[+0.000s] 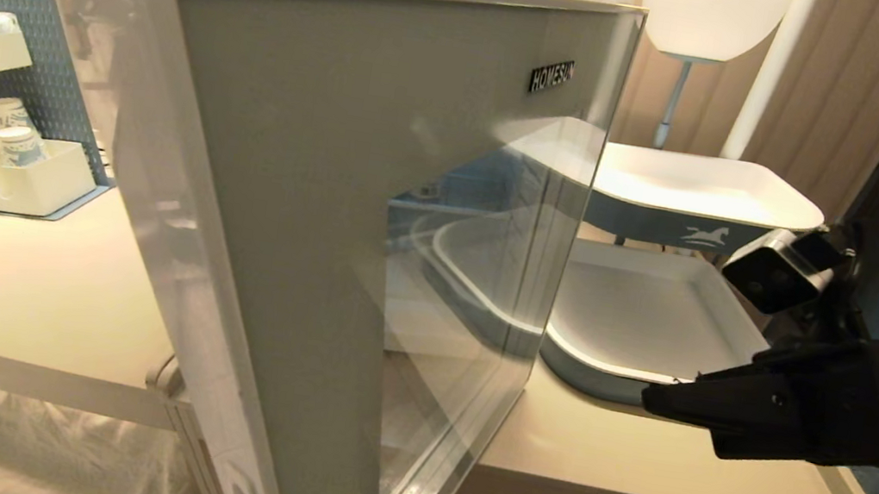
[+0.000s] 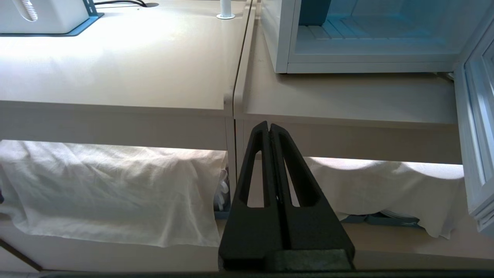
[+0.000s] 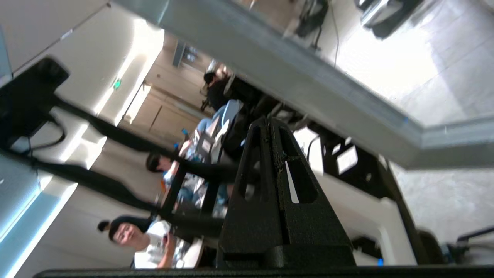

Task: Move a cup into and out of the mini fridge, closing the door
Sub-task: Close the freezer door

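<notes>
Inside, the mini fridge (image 2: pixel 287 46) holds a dark blue container.

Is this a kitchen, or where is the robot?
Probably a drinks or snack corner in an office, not a home kitchen. There is a mini fridge with its glass door swung open, a holder of paper cups on the counter, and people at desks nearby.
</notes>
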Controlling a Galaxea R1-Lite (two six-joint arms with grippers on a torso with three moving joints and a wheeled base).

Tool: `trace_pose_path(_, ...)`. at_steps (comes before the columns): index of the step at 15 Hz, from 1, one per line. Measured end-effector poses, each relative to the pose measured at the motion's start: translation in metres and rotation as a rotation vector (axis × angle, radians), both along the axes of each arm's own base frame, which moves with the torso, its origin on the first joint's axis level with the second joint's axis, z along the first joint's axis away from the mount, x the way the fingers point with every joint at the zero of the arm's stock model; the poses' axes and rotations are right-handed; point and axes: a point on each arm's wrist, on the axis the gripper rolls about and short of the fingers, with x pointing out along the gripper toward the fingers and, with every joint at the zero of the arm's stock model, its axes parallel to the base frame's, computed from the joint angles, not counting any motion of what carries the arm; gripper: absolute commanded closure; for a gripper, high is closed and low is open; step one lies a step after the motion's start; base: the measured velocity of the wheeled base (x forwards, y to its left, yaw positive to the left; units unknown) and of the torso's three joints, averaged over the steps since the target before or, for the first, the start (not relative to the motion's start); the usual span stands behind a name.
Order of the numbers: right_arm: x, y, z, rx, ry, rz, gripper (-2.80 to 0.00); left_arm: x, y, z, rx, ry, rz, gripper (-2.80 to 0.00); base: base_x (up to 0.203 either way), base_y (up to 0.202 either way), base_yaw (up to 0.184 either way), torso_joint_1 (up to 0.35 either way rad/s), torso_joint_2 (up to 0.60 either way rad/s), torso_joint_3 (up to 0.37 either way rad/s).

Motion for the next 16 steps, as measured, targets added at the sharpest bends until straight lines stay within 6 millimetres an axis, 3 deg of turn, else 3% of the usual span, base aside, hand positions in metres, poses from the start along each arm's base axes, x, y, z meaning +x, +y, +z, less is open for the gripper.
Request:
trace_pose_path(6, 0.022, 0.048, -0.017, 0.026, 0.034, -0.186, 0.00, 0.000, 0.000, 0.000, 0.000, -0.001, -0.001, 0.00, 0.000, 0.000, 0.000, 0.000, 0.00, 0.000)
trace_pose_path(10, 0.032, 0.076, -0.033, -0.103, 0.021, -0.311, 0.00, 0.000, 0.000, 0.000, 0.000, -0.001, 0.001, 0.00, 0.000, 0.000, 0.000, 0.000, 0.00, 0.000)
trace_pose_path(16, 0.042, 0.106, -0.030, -0.179, -0.028, -0.330, 0.00, 0.000, 0.000, 0.000, -0.001, 0.000, -0.002, 0.00, 0.000, 0.000, 0.000, 0.000, 0.00, 0.000)
